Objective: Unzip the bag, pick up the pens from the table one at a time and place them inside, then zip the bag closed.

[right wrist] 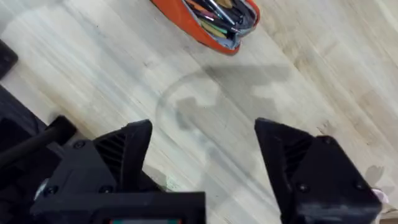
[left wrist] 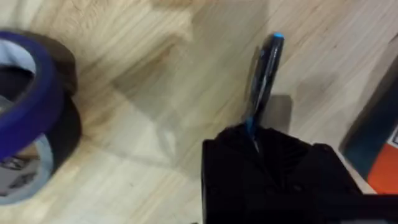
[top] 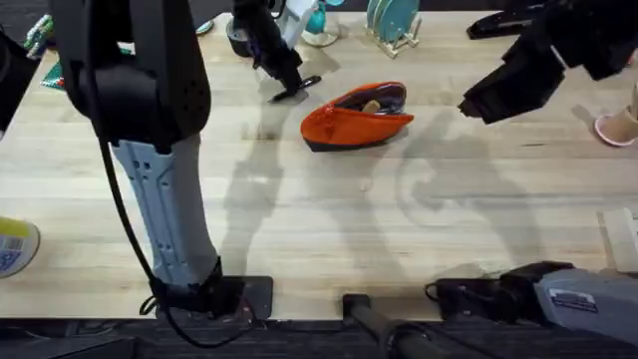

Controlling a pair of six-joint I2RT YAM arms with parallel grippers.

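Overhead: the bag lies on the table, far of centre, mouth open, dark strip along its near edge. The left tool sits just left of the bag, low over the table, with a pen at its tip. The right tool hangs to the right of the bag, apart from it.

Left wrist view adds detail: the left tool is pinched on a pen, black with a blue end, the shaft sticking out past the fingers over bare wood. Stacked tape rolls, blue over grey, stand to one side.

Right wrist view looks into the bag: zipper undone, several slim items inside, dark and coloured; which are pens I cannot tell. Right tool spread wide, nothing between its fingers, wood beneath.
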